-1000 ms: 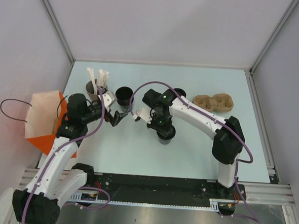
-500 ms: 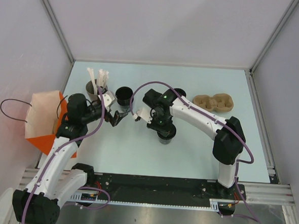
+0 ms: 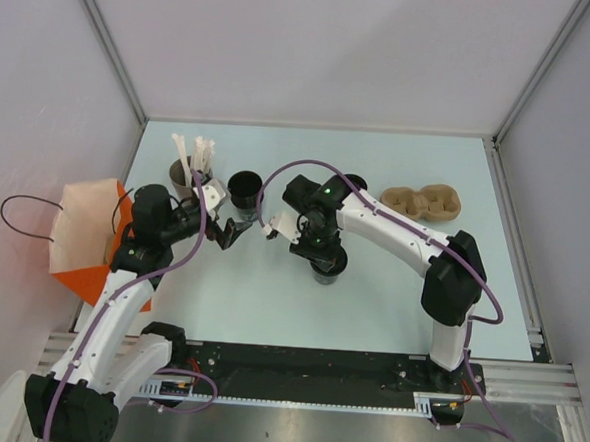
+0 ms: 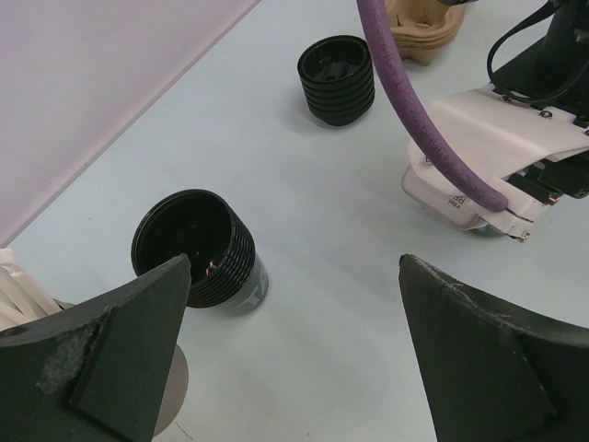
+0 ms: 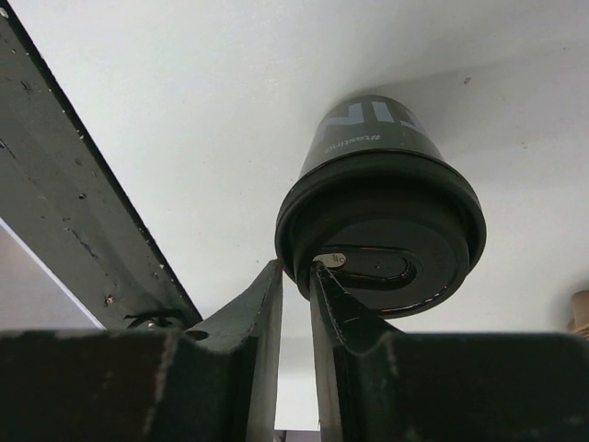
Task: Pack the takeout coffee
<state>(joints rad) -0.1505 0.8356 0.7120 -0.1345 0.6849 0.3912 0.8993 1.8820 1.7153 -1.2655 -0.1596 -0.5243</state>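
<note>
Black from lid to base, the coffee (image 5: 377,230) is a small tapered cup with pale lettering on its side and a round lid that has an oval dip in the top. It stands upright on the table (image 3: 371,296) near the middle, right under my right wrist. My right gripper (image 5: 294,272) has its fingers only a narrow slit apart, with the tips at the lid's near rim and nothing between them that I can see. My left gripper (image 4: 294,267) is spread wide and holds nothing; it hangs in front of the lidless cups (image 4: 193,247). I count one lidded cup and one stack of lidless black cups with a ribbed wall, whose inside is too dark for me to read. There is one more black ribbed round thing (image 4: 337,78) further back, and I cannot tell whether it is a cup or a stack. One grey cup (image 3: 182,179) at the back left holds several white straws (image 3: 191,153). One brown carrier (image 3: 421,201) with two wells sits at the back right. One paper bag (image 3: 84,233), orange and tan with a black loop handle, hangs off the table's left edge, and I cannot see inside it.
</note>
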